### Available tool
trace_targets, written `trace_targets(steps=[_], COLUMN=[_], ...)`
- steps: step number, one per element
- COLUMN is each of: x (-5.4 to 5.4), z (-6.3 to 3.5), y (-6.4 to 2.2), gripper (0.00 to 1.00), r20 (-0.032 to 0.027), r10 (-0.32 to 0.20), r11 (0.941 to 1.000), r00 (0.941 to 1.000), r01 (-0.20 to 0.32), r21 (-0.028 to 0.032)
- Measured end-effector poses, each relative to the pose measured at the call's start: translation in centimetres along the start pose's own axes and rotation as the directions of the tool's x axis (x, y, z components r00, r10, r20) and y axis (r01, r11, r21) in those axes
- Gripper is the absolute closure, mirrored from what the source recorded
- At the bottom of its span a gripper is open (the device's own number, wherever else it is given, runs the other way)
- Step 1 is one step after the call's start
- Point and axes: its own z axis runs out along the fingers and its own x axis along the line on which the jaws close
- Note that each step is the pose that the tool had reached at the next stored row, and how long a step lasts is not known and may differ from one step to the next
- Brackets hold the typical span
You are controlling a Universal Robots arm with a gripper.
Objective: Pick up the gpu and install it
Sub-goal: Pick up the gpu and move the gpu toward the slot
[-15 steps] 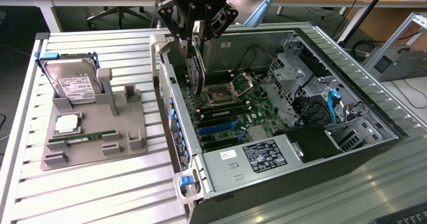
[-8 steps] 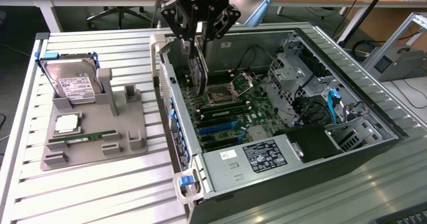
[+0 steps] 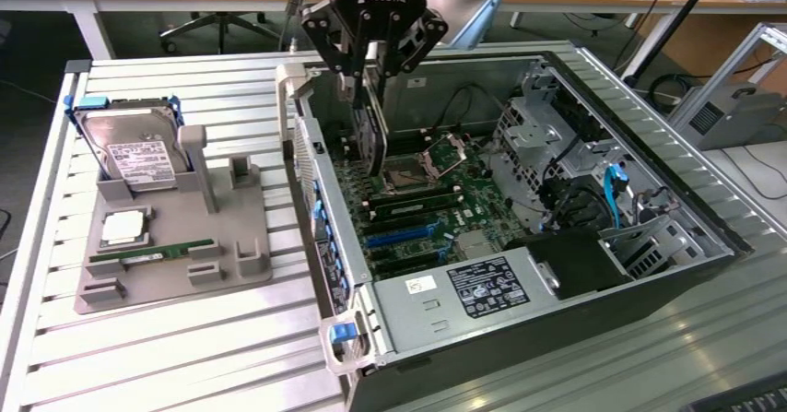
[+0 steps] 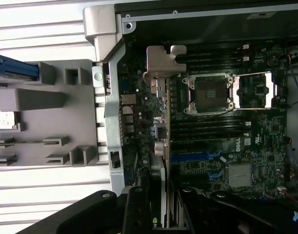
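Your hand (image 3: 369, 82), half closed, pinches the gpu (image 3: 374, 135) edge-down over the motherboard (image 3: 425, 218) beside the case (image 3: 305, 168) rear wall, likely to meet its slot.

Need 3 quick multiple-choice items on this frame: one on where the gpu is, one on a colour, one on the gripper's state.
1. Where is the gpu?
A. flat on the floor
B. on edge inside the open computer case, over the motherboard
C. on a desk at the back

2. Hard drive label colour?
A. white
B. red
C. yellow

3. Gripper?
A. open, empty
B. shut on the hard drive
C. shut on the gpu

Answers:
1 B: the card hangs within the case walls above the board.
2 A: its top face carries a white label.
3 C: the card hangs from the closed fingers.
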Motion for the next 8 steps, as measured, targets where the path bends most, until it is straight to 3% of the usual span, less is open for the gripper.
trace_targets(steps=[8], x=[-0.4], z=[0.09], y=[-0.08], gripper=[0.73], r20=[0.0], r10=[0.0], r11=[1.0], r00=[1.0], r01=[0.0], r21=[0.0001])
